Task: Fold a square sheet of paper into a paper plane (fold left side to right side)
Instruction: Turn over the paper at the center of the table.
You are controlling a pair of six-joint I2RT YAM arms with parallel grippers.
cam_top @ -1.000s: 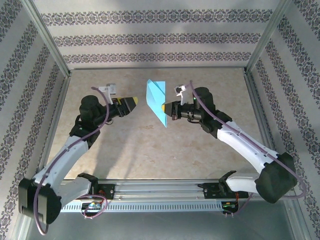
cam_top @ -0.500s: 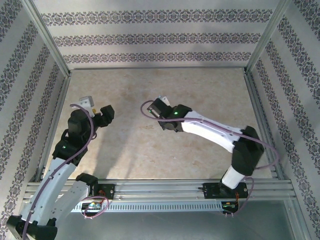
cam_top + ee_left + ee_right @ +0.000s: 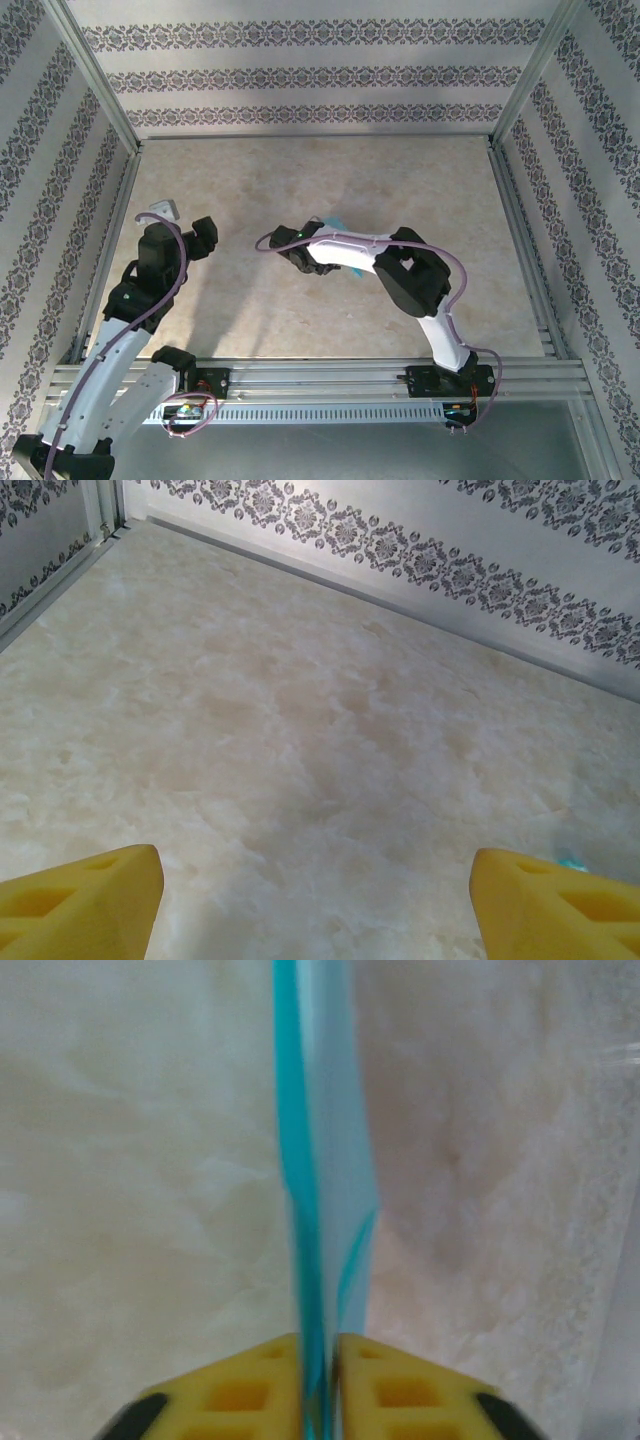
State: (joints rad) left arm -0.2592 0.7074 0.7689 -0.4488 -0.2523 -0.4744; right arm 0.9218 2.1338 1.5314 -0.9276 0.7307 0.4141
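Observation:
The paper plane (image 3: 325, 1160) is a narrow cyan-blue folded strip that stands on edge and runs straight out from my right gripper (image 3: 320, 1360). The yellow pads (image 3: 240, 1385) sit close on either side of it and pinch its near end. From above, just small cyan parts of the plane (image 3: 331, 222) peek out on both sides of the right forearm (image 3: 300, 242), low over the middle of the table. My left gripper (image 3: 315, 900) is open wide with bare table between its fingers. It hangs at the left of the table (image 3: 206, 235), well apart from the paper.
The marble-patterned table top (image 3: 300, 170) is ringed by patterned walls and metal posts (image 3: 95, 90). The right arm's elbow (image 3: 410, 275) is bent over the right side of the table. A rail (image 3: 320, 380) runs along the near edge.
The right arm swung down, bringing the plane from held up high to low over the table centre. The left arm drew back to the left and its jaws widened.

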